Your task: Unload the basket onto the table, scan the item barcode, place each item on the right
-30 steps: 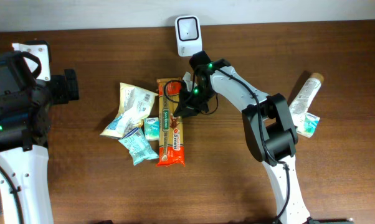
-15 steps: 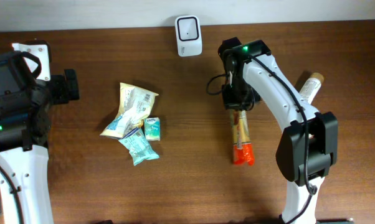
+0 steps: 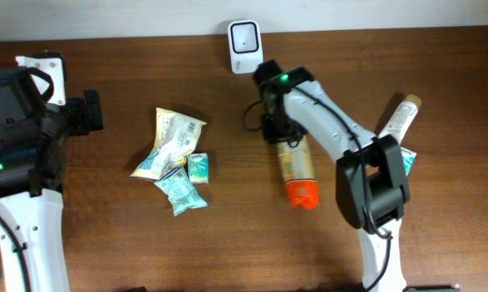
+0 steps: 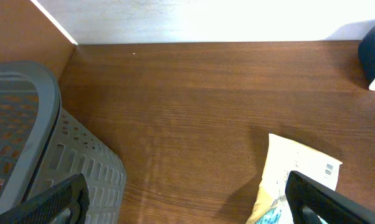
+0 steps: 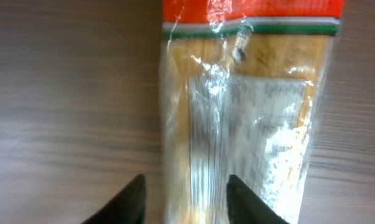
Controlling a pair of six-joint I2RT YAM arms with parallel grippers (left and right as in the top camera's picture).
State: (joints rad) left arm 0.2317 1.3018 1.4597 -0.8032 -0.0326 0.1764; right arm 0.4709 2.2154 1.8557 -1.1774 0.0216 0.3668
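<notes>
Overhead shows the scanner (image 3: 244, 45) — right wrist only the pasta packet (image 5: 243, 124).

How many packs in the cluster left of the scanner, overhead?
3: a pale yellow bag at the top, a small green-white packet at its right, a light blue packet at the bottom. They overlap, so another may be hidden.

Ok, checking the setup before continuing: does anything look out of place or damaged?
Nothing looks spilled or torn. Only the clear spaghetti pack with an orange end is not yet at rest on the wooden table, away from the white scanner, with the right gripper over its clear end.
</notes>
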